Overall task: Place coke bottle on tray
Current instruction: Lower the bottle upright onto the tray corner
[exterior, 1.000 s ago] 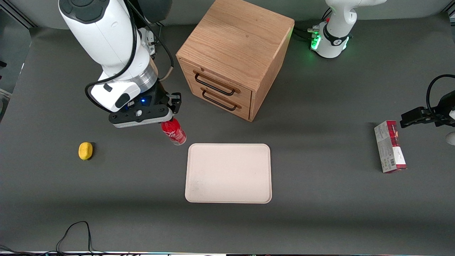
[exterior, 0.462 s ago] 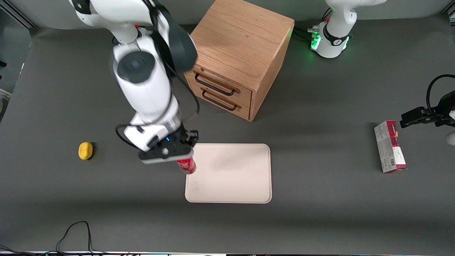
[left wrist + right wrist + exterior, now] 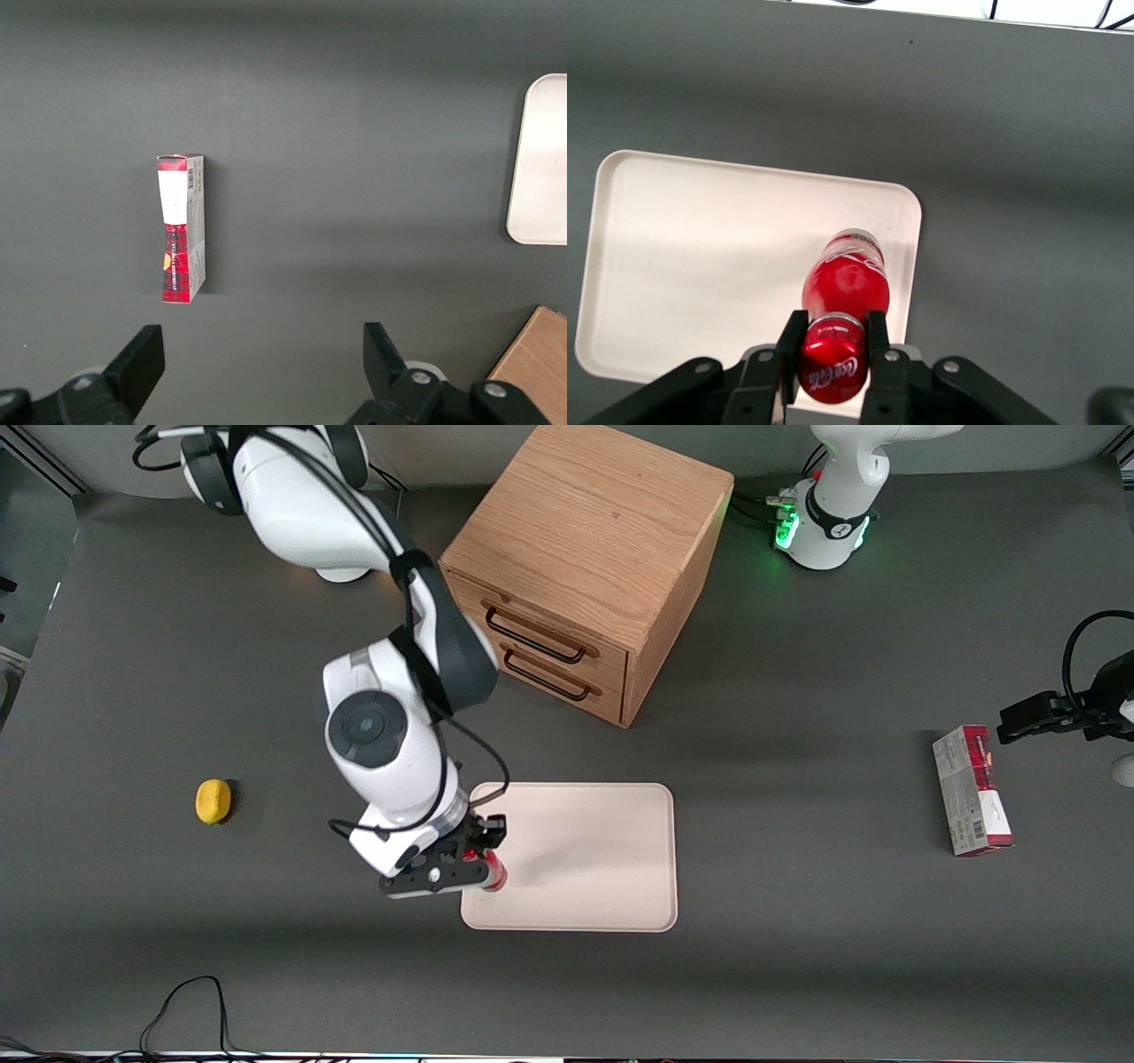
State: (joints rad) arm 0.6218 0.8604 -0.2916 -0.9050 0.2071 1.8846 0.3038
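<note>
Gripper [image 3: 833, 341] clamps glossy red coke bottle [image 3: 844, 282].

One coke bottle [image 3: 493, 873], one tray [image 3: 585, 850], one cabinet [image 3: 589, 558], one lemon [image 3: 213, 801], one carton [image 3: 972, 789].

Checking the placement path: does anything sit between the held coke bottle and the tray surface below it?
Nothing visible. The gripper clamps the coke bottle by its neck over bare tray, near its corner toward the working arm's end.
</note>
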